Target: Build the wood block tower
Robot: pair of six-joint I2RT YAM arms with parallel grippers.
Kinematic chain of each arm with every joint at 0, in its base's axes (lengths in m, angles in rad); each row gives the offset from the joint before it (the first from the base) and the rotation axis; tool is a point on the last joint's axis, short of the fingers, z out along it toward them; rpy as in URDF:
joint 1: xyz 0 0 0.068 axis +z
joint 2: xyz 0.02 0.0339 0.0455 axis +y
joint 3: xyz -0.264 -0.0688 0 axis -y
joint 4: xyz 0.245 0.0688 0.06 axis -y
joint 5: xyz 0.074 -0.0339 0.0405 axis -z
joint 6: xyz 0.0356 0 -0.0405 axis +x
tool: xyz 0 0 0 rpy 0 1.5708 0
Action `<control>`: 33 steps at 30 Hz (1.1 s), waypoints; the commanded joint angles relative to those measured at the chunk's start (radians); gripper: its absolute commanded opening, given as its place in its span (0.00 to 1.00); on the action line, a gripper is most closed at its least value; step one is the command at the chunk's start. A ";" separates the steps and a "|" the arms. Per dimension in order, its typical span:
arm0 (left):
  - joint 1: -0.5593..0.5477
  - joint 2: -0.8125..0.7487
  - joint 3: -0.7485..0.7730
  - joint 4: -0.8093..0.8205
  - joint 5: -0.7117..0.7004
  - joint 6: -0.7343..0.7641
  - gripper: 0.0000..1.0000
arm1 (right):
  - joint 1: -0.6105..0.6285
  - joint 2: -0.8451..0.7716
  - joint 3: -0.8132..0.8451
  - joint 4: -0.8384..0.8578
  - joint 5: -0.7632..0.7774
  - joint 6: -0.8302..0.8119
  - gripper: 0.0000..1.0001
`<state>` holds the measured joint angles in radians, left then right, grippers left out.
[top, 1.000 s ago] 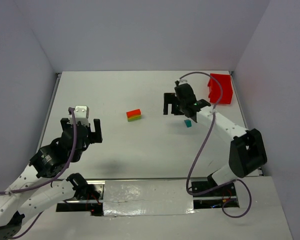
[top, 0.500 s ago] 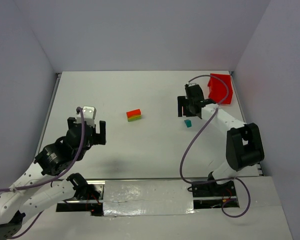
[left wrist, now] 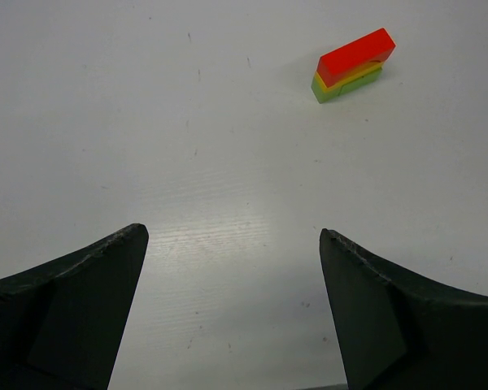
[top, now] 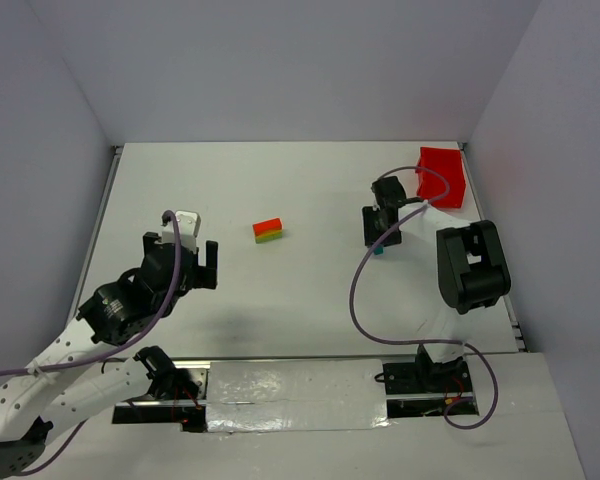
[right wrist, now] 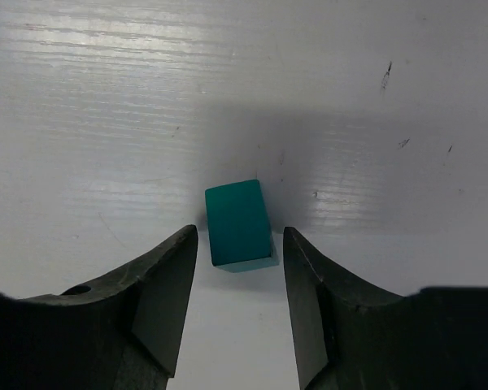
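A small stack, a red block on a yellow-green bar, sits mid-table; the left wrist view shows this stack far ahead at upper right. A teal block lies flat on the table just ahead of the right fingertips, a narrow gap on each side. My right gripper is open and lowered over the teal block; from above the right gripper hides most of it. My left gripper hovers open at the left. The left gripper holds nothing.
A red plastic bin stands at the back right corner, just behind the right arm. Walls close off the table at the back and on both sides. The right arm's cable loops over the table in front of it.
The right gripper has swung down and toward the teal block, and its jaws have narrowed around it. The left gripper has drifted slightly right and forward, still wide open.
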<state>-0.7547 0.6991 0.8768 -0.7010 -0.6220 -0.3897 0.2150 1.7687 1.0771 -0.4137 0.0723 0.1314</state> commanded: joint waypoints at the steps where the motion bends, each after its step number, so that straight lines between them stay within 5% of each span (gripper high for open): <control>1: 0.005 0.000 0.001 0.044 0.005 0.029 0.99 | -0.002 -0.018 0.024 0.013 -0.043 -0.007 0.53; 6: 0.005 0.005 0.002 0.040 0.005 0.026 1.00 | -0.003 -0.046 0.015 0.009 -0.048 0.010 0.30; 13: 0.005 -0.001 0.004 0.040 0.001 0.026 0.99 | 0.063 -0.147 -0.003 0.024 -0.011 0.092 0.19; 17: 0.005 -0.003 0.005 0.037 -0.005 0.023 0.99 | 0.205 -0.204 0.038 0.018 -0.012 0.129 0.16; 23: 0.006 -0.032 0.007 0.032 -0.016 0.017 0.99 | 0.313 -0.164 0.216 0.065 -0.289 -0.116 0.04; 27: 0.006 -0.064 0.004 0.034 -0.031 0.011 0.99 | 0.316 -0.079 0.437 -0.041 -0.534 -0.440 0.01; 33: 0.006 -0.084 0.002 0.034 -0.045 0.008 0.99 | 0.366 0.092 0.648 -0.180 -0.393 -0.907 0.00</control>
<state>-0.7536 0.6178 0.8768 -0.6945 -0.6434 -0.3912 0.5518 1.7935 1.6669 -0.4808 -0.3397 -0.4095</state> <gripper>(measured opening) 0.994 0.382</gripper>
